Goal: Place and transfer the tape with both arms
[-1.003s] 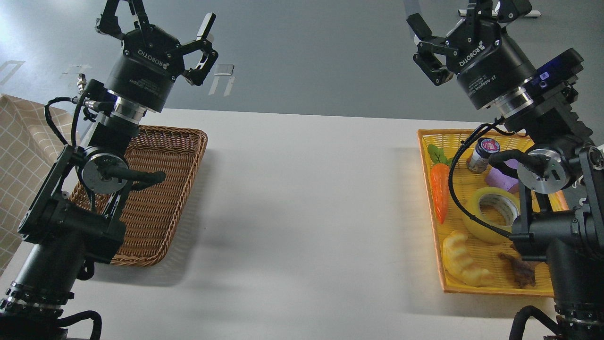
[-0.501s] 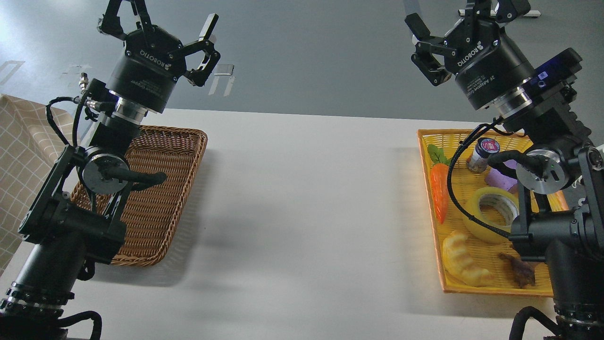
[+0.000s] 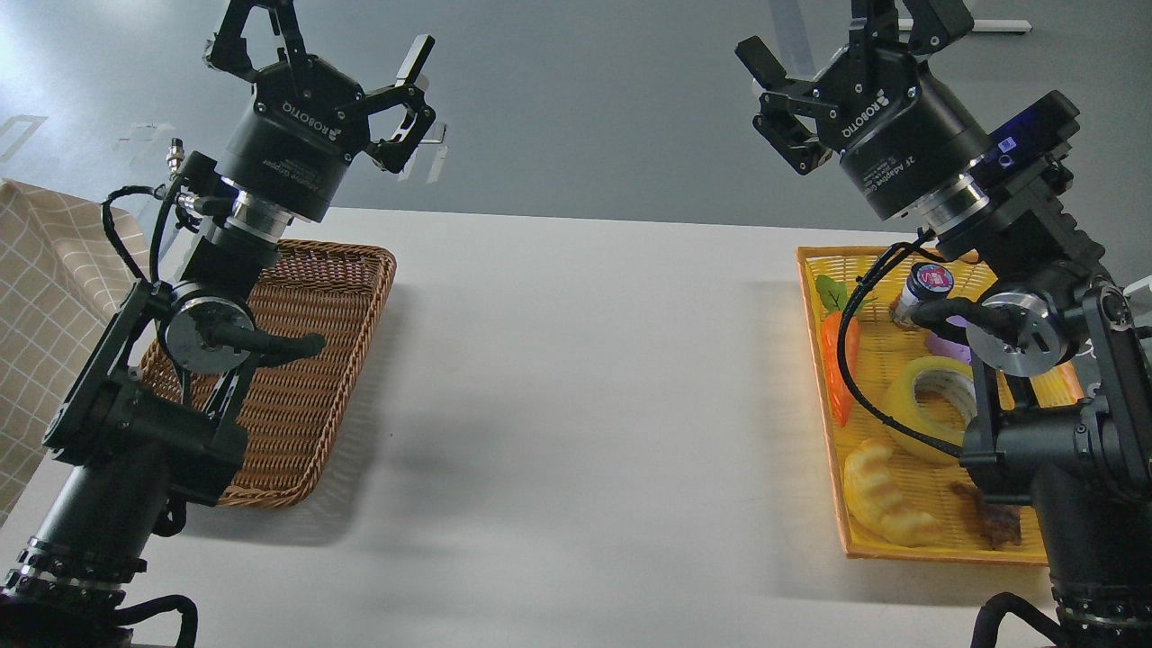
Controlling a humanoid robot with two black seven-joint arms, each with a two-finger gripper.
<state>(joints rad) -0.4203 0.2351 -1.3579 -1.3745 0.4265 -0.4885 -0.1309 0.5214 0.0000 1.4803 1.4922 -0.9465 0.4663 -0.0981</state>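
Note:
The tape (image 3: 927, 407), a translucent yellow roll with a grey-white core, lies in the yellow basket (image 3: 808, 297) at the right, partly behind my right arm and a black cable. My right gripper (image 3: 841, 36) is open and empty, raised high above the table's far edge, well above the tape. My left gripper (image 3: 328, 40) is open and empty, raised high above the far end of the brown wicker basket (image 3: 297, 423) at the left.
The yellow basket also holds a toy carrot (image 3: 837, 360), a small jar (image 3: 918, 292), a purple block (image 3: 949, 346), a pale croissant toy (image 3: 882, 495) and a brown piece (image 3: 990, 522). A checked cloth (image 3: 45, 297) hangs at the left. The white table (image 3: 585, 405) lies between the baskets.
Both arms have swung inward: the left gripper moved right and slightly down, the right gripper moved left. Both stayed open. The tape has not moved.

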